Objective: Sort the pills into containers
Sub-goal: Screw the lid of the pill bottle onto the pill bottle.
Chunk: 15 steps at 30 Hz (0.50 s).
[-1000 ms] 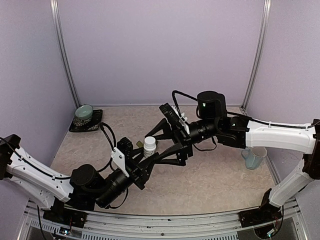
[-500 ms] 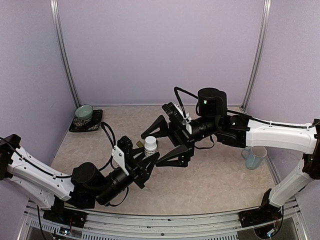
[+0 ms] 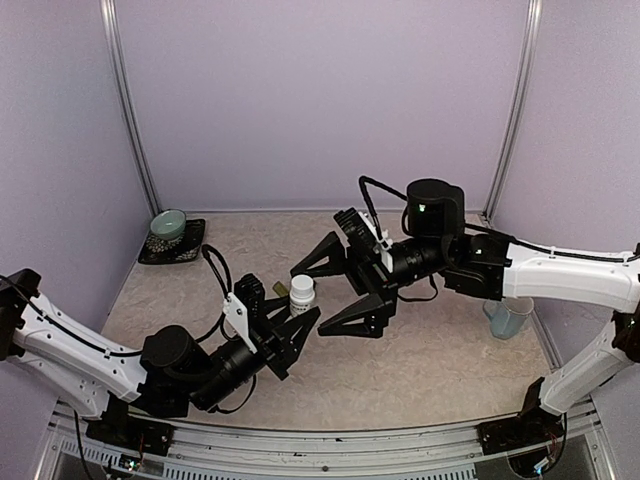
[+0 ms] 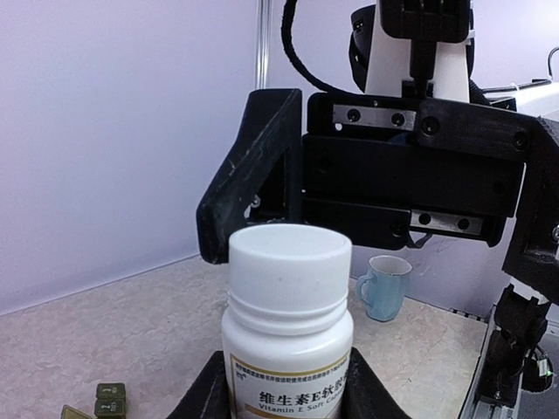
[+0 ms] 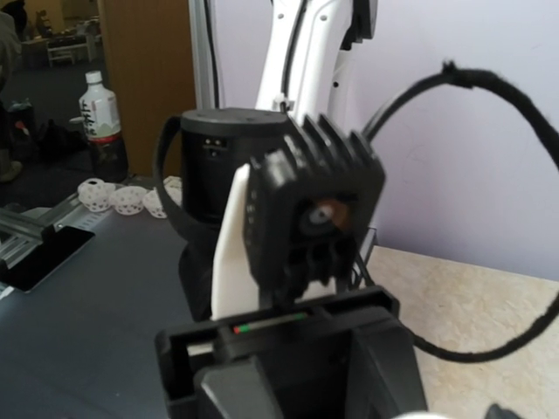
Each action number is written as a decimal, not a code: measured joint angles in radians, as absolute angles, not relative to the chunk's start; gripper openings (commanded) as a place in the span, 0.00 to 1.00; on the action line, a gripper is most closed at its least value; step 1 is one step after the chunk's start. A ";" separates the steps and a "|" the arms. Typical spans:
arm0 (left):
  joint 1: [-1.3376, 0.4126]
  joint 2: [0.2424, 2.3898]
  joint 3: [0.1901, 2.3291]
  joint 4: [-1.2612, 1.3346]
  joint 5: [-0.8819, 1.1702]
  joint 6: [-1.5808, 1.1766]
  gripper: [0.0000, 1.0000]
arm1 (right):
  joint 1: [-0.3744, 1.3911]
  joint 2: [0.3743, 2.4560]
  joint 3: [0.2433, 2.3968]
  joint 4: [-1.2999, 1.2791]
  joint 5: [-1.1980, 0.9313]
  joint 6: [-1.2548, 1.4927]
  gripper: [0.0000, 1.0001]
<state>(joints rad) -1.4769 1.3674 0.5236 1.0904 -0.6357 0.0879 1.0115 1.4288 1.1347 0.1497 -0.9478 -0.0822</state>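
Left fingers (image 3: 297, 316) closest in, high over the desk (image 3: 440, 370), pinching a white pill bottle (image 3: 301, 294) by its lower body. Bottle upright, white cap on; my left wrist view reads "Vitamin E" on the label.

Containers (image 3: 253, 288): dark green strip lying flat on the desk, seen from above just beside my left fingers on their left. They also show at the bottom-left corner of the left wrist view. Too small to tell how the lids stand.

Right fingers (image 3: 308, 301) next, spread as wide as they go and facing the bottle. From above, one tip stands beyond the cap and the other to its right. No contact that I can make out.

Further right, a pale blue mug (image 3: 508, 318) stands on the desk under my right forearm.

Far left corner: pale green bowl (image 3: 168, 224) on a dark mat (image 3: 190, 248).
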 measured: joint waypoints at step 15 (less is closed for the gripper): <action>-1.475 1.332 0.514 1.089 -0.664 0.101 0.36 | 1.012 1.319 1.090 0.065 -0.888 -0.089 1.00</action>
<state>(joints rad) -1.4754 1.3319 0.5144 1.0893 -0.6636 0.1005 1.0119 1.3190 1.0901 0.0650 -0.8879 -0.0891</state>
